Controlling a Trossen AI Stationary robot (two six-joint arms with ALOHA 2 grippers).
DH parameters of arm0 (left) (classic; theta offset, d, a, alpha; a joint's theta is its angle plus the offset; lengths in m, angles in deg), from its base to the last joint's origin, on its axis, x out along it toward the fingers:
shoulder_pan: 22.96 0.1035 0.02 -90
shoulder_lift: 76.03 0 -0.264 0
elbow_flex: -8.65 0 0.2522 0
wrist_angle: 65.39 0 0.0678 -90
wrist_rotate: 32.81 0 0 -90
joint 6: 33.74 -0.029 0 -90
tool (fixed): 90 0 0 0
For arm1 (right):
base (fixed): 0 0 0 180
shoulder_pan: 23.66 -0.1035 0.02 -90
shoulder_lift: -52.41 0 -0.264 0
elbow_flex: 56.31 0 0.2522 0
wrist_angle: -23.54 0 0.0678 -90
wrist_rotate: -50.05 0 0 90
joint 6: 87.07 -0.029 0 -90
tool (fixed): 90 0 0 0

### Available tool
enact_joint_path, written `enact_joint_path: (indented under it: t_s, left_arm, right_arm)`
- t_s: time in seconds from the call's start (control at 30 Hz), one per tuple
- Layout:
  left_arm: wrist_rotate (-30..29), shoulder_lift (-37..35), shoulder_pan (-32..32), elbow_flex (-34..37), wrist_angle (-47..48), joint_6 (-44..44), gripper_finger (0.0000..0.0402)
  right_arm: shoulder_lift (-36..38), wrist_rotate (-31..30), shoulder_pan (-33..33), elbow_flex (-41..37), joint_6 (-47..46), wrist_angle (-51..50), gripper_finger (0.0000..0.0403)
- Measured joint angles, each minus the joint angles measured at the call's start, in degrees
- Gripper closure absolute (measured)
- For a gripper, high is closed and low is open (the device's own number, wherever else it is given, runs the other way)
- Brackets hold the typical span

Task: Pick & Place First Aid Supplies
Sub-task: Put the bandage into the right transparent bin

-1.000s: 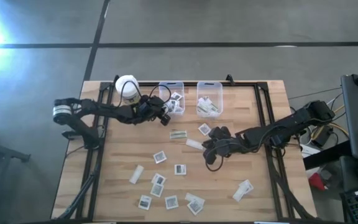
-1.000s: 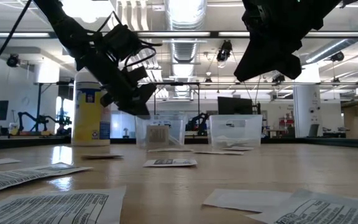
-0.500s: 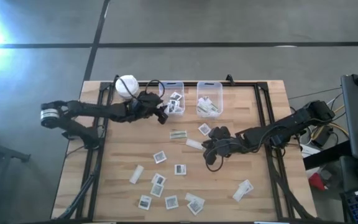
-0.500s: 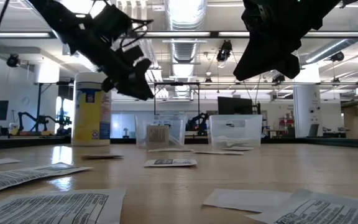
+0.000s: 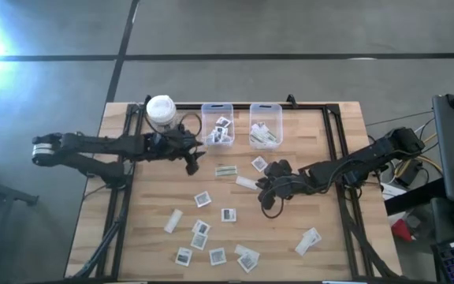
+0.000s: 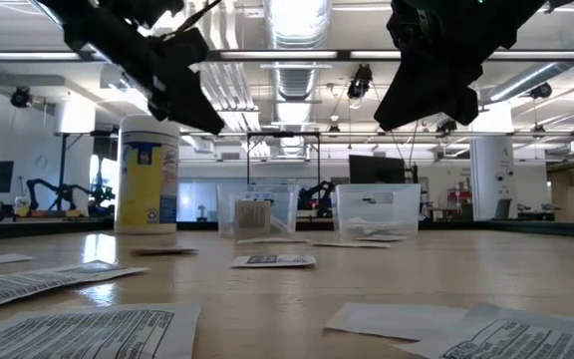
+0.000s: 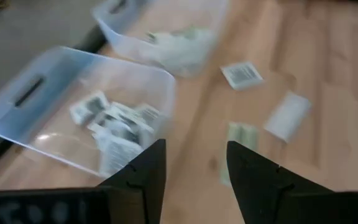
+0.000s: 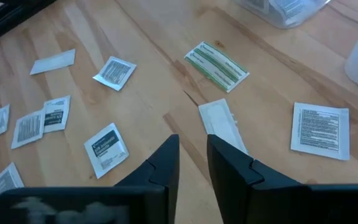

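Left gripper (image 5: 195, 158) withdrawn from left bin (image 5: 217, 125), jaws open, empty

Two clear bins (image 5: 217, 125) stand at the table's twelve o'clock edge, each holding a few packets too bunched to count. One yellow canister (image 5: 161, 110) stands at eleven o'clock. Loose on the wood I count about thirteen packets (image 5: 202, 199): roughly nine squares, four strips (image 5: 226, 170).
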Motion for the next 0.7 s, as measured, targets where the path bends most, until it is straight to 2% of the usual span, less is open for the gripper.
enact_joint_path:
  t_s: [0.2,0.33,0.5,0.7]
  left_arm:
    - [0.0,-0.6,-8.1,0.4,5.8,2.0,0.0241]
    - [0.0,-0.1,-14.4,0.4,8.2,4.6,0.0241]
    - [0.0,-0.1,-21.7,0.5,10.0,9.4,0.0241]
    - [-0.3,-0.1,-28.1,1.0,11.5,15.2,0.0241]
  right_arm:
    - [0.0,0.0,0.0,0.0,2.9,0.0,0.0287]
    - [0.0,-0.1,0.0,0.0,9.1,0.0,0.0271]
    - [0.0,0.1,-0.1,0.0,14.5,0.0,0.0264]
    - [0.0,4.7,-1.1,0.0,17.1,0.1,0.0263]
